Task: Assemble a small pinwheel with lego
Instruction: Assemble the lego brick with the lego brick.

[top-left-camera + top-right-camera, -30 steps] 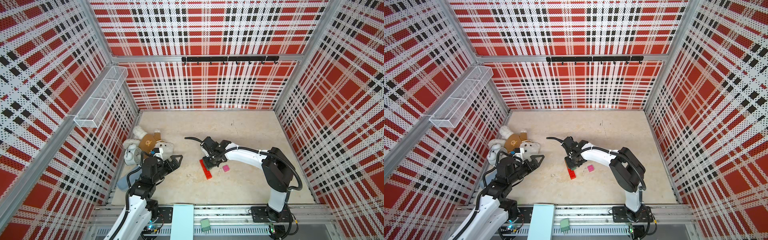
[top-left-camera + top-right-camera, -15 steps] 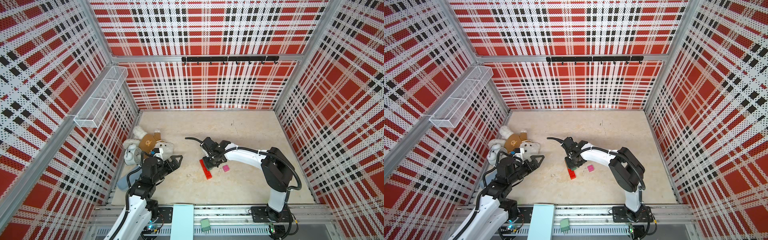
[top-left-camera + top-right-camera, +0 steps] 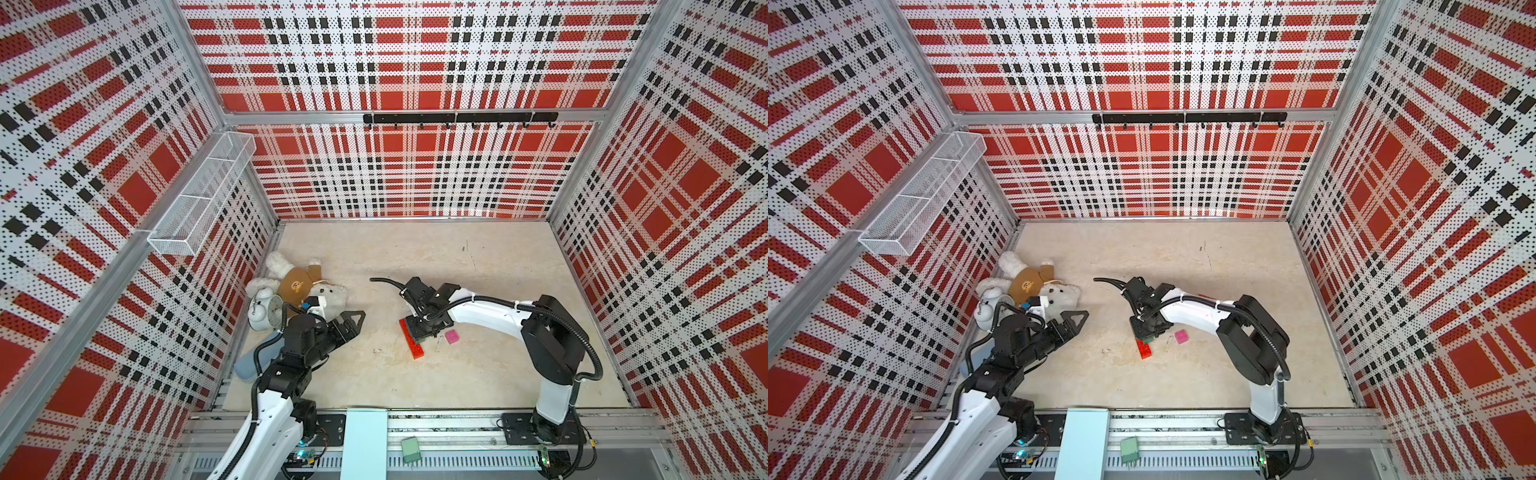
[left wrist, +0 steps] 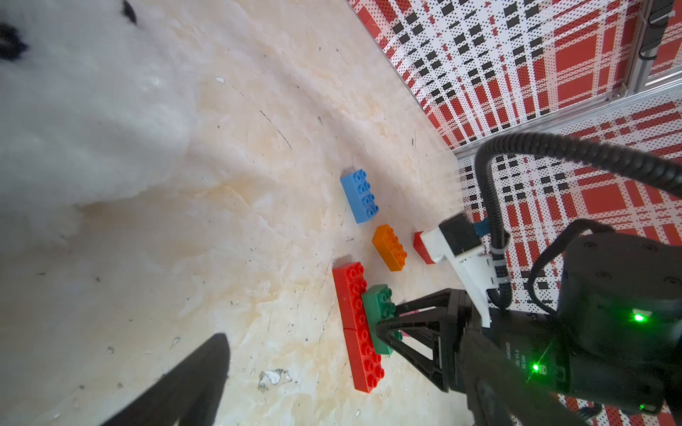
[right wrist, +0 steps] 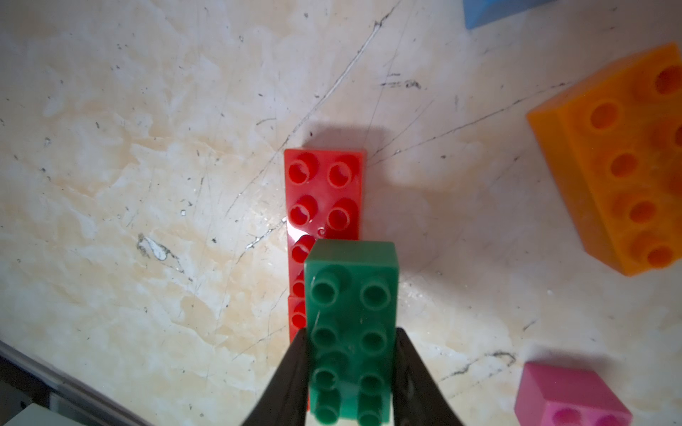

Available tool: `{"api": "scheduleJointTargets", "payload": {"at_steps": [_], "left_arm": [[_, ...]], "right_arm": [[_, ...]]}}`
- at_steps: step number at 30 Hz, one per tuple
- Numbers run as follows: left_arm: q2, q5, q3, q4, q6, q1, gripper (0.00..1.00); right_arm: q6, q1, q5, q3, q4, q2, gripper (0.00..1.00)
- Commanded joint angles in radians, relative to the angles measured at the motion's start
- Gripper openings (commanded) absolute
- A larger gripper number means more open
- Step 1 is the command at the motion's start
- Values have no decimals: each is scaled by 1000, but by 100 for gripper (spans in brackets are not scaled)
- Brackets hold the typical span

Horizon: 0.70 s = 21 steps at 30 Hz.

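Note:
My right gripper (image 5: 350, 335) is shut on the green lego brick (image 5: 352, 324), one finger on each long side. The green brick hangs over the join of two red bricks (image 5: 324, 191) that lie end to end on the floor. It is offset to one side of them, and I cannot tell whether it touches them. The pink square (image 3: 451, 336) lies just right of them. In the left wrist view the orange brick (image 4: 390, 247), the blue brick (image 4: 360, 195) and part of a third red brick (image 4: 420, 247) lie farther back. My left gripper (image 3: 352, 321) stands open and empty, left of the bricks. No joined pinwheel shows.
A white teddy bear (image 3: 307, 282) and a white alarm clock (image 3: 264, 309) lie by the left wall, right behind my left gripper. A wire basket (image 3: 203, 195) hangs on the left wall. A black hook rail (image 3: 457, 118) runs across the back wall.

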Motion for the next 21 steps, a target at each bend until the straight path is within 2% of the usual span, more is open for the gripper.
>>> {"api": "scheduleJointTargets", "payload": {"at_steps": [1, 21], "left_arm": [[0, -7, 5, 3, 9, 9, 99], [-11, -20, 7, -12, 15, 4, 100]], "right_arm": [[20, 9, 26, -6, -14, 17, 19], [67, 37, 67, -26, -19, 46, 19]]}}
